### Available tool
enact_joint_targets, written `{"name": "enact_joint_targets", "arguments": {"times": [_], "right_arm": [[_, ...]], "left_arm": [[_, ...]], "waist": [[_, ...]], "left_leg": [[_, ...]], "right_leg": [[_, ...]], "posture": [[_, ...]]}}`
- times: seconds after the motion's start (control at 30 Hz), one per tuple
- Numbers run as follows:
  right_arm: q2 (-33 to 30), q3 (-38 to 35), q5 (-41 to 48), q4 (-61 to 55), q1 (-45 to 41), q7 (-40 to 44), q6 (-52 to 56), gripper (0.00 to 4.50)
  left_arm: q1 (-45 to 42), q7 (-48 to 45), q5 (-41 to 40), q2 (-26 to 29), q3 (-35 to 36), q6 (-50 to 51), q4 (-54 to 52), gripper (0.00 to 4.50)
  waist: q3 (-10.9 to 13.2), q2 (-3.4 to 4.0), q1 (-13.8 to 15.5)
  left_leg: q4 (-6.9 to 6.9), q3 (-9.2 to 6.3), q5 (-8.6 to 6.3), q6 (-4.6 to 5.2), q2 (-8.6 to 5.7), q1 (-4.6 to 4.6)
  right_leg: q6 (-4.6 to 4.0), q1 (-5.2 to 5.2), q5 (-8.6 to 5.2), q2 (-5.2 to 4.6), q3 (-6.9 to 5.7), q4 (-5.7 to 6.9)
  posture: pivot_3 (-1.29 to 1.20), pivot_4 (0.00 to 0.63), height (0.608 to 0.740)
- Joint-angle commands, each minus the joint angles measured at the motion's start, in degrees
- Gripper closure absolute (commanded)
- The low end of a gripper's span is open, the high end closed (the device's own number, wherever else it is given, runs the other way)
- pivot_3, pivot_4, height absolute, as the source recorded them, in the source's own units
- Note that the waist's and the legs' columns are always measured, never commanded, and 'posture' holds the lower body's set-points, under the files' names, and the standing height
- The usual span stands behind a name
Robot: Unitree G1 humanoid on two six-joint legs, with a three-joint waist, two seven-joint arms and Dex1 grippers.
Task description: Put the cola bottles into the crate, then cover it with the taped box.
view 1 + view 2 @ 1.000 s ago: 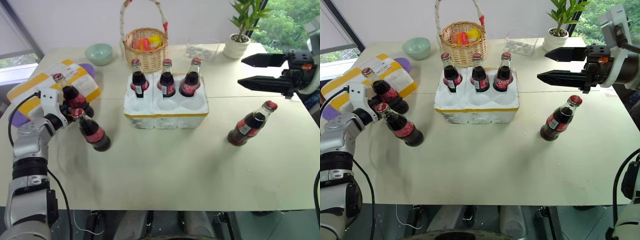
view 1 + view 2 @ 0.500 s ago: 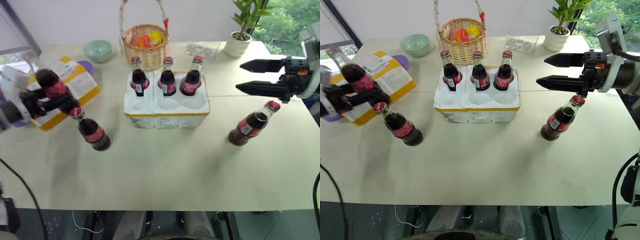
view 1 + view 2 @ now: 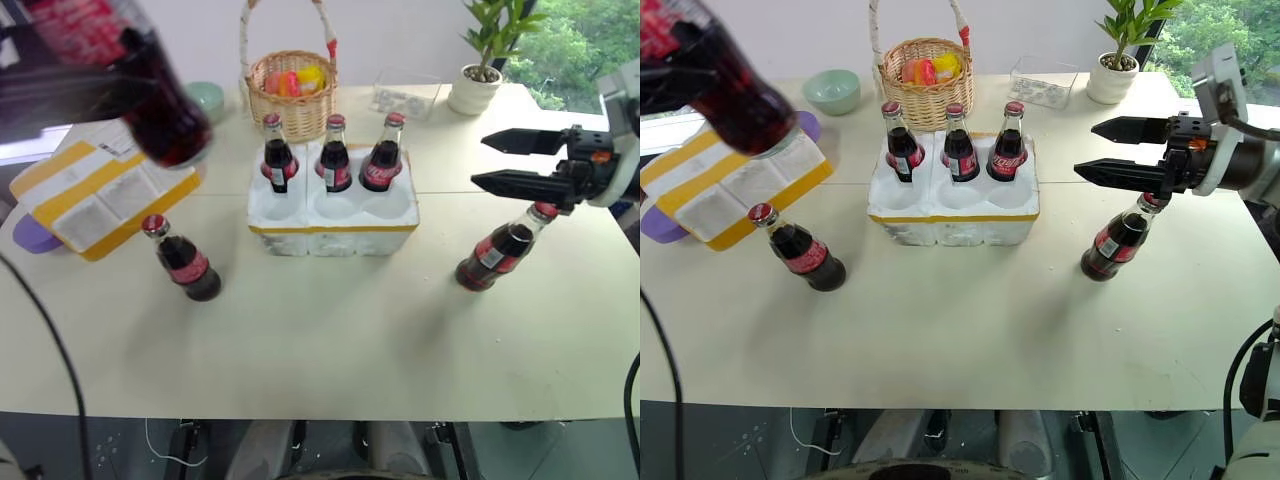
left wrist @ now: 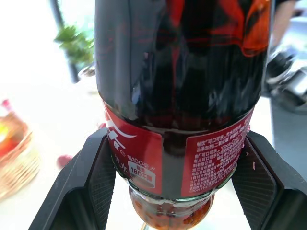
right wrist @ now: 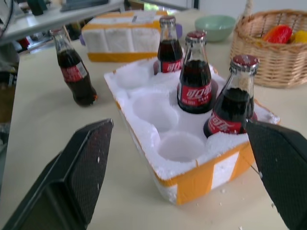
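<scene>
The 2 head views look forward and down from above the near edge of the table (image 3: 330, 350), side by side, so both take in the same tabletop from the crate (image 3: 333, 215) back to the wicker basket (image 3: 290, 90) and the potted plant (image 3: 1118, 60) at the far edge. The left wrist view sits very close behind a held cola bottle (image 4: 182, 96), looking along its 2 fingers (image 4: 91, 177) toward the plant and basket. The right wrist view looks low across the table from the right, taking in the crate, the basket and the taped box (image 5: 127, 40), all shared with the head views.
</scene>
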Motion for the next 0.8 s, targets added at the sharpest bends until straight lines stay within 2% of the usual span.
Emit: {"name": "enact_joint_targets", "arguments": {"times": [0.03,0.27,0.5,0.63,0.8], "right_arm": [[-0.4,-2.3,1.4,-2.0,-0.6,-0.7,-0.3,0.0],[-0.9,-3.9,2.9,-4.2,2.0,-1.9,0.9,0.0],[-0.7,-5.1,3.6,-4.8,3.5,-3.4,1.1,0.0],[-0.4,-6.0,4.3,-6.2,5.4,-4.4,1.1,0.0],[-1.2,-7.3,4.5,-7.0,7.1,-5.0,0.7,0.0]], "left_arm": [[-6.9,11.4,0.8,-5.4,-4.4,4.5,-0.8,1.72],[-16.0,23.0,3.9,-17.0,-12.3,12.1,-1.2,1.72],[-24.5,21.2,10.2,-22.9,-18.2,11.0,7.6,1.72],[-25.4,23.3,13.3,-29.5,-19.2,10.3,9.9,1.72],[-21.5,30.2,19.1,-34.9,-19.3,11.1,9.0,1.72]], "waist": [[0.0,0.0,0.0],[0.1,-0.09,-0.2],[0.1,-0.08,-0.1],[0.1,-0.11,0.3],[0.1,-0.12,0.0]], "left_leg": [[0.03,0.0,-0.01,0.02,0.0,0.0],[0.0,0.04,0.08,-0.12,-0.01,-0.07],[-0.01,0.1,0.09,-0.14,-0.02,-0.03],[0.08,0.08,0.1,-0.14,-0.02,-0.03],[0.06,0.1,0.09,-0.13,-0.04,-0.05]], "right_leg": [[0.03,0.02,0.02,0.0,0.0,0.01],[0.08,-0.1,0.04,0.01,0.06,0.0],[0.08,-0.07,0.04,0.01,0.07,-0.01],[0.09,-0.02,0.05,0.01,0.06,0.0],[0.1,-0.04,0.06,-0.01,0.09,-0.02]], "posture": [[0.0,0.15,0.738],[0.0,0.15,0.738],[0.0,0.15,0.738],[0.0,0.15,0.738],[0.0,0.15,0.738]]}}
